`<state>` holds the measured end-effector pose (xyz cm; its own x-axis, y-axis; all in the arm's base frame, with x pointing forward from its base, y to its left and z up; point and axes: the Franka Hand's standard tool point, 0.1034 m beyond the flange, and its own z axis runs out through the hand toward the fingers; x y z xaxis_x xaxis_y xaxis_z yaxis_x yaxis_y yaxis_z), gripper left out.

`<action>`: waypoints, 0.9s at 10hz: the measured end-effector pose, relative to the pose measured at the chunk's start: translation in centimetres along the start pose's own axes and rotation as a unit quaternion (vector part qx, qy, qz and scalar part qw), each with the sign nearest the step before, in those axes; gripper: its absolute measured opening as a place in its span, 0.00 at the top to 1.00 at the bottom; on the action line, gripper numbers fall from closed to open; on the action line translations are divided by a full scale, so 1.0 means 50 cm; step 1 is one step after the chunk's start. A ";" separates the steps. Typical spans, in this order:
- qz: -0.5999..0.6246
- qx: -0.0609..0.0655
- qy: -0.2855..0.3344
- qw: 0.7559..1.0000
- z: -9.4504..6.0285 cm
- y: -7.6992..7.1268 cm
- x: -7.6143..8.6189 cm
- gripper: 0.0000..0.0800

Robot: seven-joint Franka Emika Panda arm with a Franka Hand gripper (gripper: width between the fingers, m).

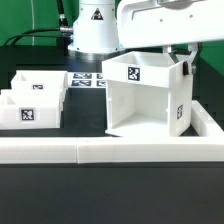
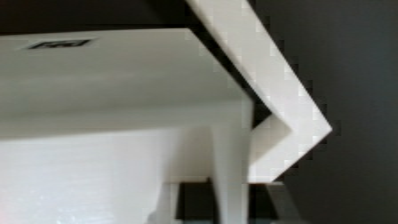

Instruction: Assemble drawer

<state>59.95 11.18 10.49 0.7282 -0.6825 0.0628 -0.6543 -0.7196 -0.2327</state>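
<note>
Drawer casing (image 1: 140, 100) stands on the black table (image 1: 110, 195); jaws are nearly closed.

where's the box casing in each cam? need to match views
Exterior view: the box casing stands centre-right, open front toward the camera, behind the low white wall.
Wrist view: the box casing fills most of the picture, close up; only white panels and an edge show.
Not a shared landmark: the square tag on the casing, a different one in each view.
</note>
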 end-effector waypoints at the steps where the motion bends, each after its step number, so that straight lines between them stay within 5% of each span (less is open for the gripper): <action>1: 0.016 0.003 0.001 1.000 -0.005 -0.003 0.000 0.94; 5: 0.137 0.009 -0.003 0.991 -0.007 0.002 0.009 0.94; 9: 0.325 0.031 -0.016 0.945 -0.009 -0.001 0.029 0.94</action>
<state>60.97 10.16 11.01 0.1822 -0.9728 -0.1430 -0.9532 -0.1390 -0.2685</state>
